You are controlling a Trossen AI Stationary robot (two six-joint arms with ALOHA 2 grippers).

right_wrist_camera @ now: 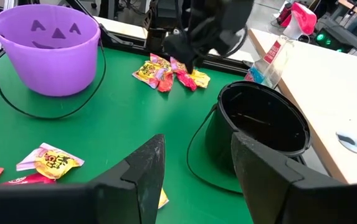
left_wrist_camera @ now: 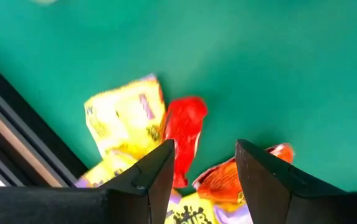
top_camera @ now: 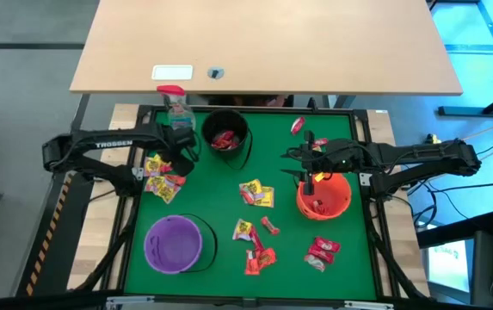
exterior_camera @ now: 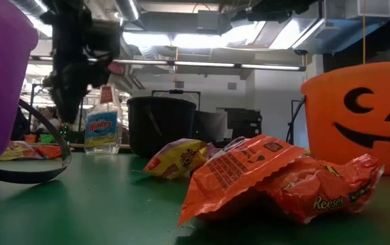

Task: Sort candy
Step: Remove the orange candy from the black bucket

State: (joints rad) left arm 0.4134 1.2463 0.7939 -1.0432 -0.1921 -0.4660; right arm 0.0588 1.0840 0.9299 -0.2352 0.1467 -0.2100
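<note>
Candy lies in small groups on the green mat: a pile of yellow, red and orange packets [top_camera: 162, 176] at the left, more in the middle [top_camera: 256, 195] and near the front [top_camera: 322, 251]. My left gripper [left_wrist_camera: 204, 168] points down over the left pile, open, its fingers on either side of a red packet [left_wrist_camera: 185, 134] and beside a yellow one [left_wrist_camera: 127, 118]. From the right wrist view it [right_wrist_camera: 194, 59] hangs just above the pile [right_wrist_camera: 169, 71]. My right gripper [right_wrist_camera: 194, 168] stands open and holds nothing, raised by the orange bucket [top_camera: 323, 196].
A black bucket [top_camera: 226, 136] with red candy in it stands at the far middle, a purple bucket [top_camera: 174, 243] at the near left. The orange bucket holds some candy. A clear spray bottle [top_camera: 175, 105] stands at the far left. Packets [exterior_camera: 276, 177] lie close to the low camera.
</note>
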